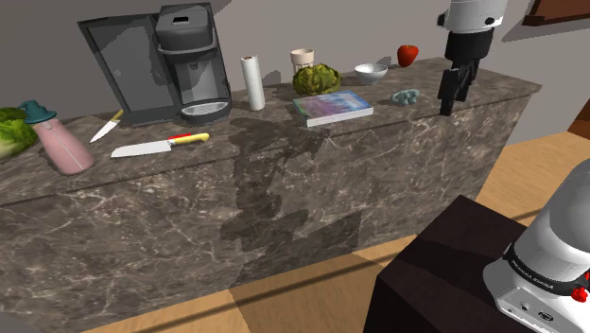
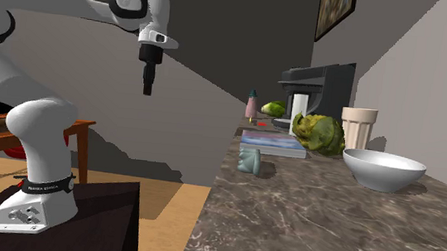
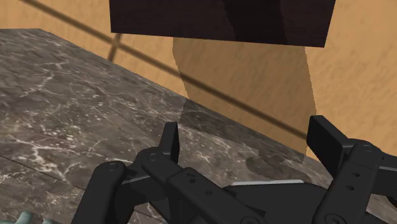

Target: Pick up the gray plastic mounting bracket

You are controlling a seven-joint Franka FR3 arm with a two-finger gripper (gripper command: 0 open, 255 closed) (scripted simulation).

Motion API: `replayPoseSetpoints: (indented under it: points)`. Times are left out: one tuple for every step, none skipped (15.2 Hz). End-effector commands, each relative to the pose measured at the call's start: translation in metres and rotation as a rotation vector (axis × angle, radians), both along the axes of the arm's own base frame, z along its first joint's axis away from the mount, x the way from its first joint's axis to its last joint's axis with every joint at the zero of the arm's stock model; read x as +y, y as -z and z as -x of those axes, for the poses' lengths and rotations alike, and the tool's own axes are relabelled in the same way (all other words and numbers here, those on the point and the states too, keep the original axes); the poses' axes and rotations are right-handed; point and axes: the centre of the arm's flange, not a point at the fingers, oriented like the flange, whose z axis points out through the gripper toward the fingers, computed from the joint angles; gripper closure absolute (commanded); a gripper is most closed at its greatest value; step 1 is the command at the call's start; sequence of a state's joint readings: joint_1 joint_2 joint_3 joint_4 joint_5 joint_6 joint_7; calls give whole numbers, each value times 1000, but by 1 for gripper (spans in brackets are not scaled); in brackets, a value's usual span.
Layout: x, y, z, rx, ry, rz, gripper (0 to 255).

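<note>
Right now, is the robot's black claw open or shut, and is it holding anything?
All-black two-finger gripper: open, holding nothing.

A dark marbled counter is seen carrying everything. At the shoulder view's left, a lettuce, a pink bottle, a small knife and a large knife are laid out. Along the far edge, a coffee machine, paper roll, cup and cabbage are ranged. A book is set mid-counter. To its right, a bowl, red fruit and grey-green bracket are placed.
</note>
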State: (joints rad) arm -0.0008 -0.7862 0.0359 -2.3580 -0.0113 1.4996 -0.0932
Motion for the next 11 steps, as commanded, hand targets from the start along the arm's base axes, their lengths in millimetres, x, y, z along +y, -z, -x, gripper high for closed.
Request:
replayPoseSetpoints:
  points:
    - [0,0,0,0,0,0,0]
    - [-9,2,-9,-2,10,-2,0]
    - [-18,5,-19,-5,19,-4,0]
    - [-27,7,-28,-7,29,-6,0]
    - [-36,9,-37,-10,38,-7,0]
    - [-46,11,-46,-12,48,-9,0]
    - [-55,14,-55,-15,57,-11,0]
    - [-65,16,-64,-17,67,-13,0]
    - [-74,18,-73,-19,76,-15,0]
    - [-84,20,-82,-22,86,-17,0]
    - [-94,23,-91,-24,95,-19,0]
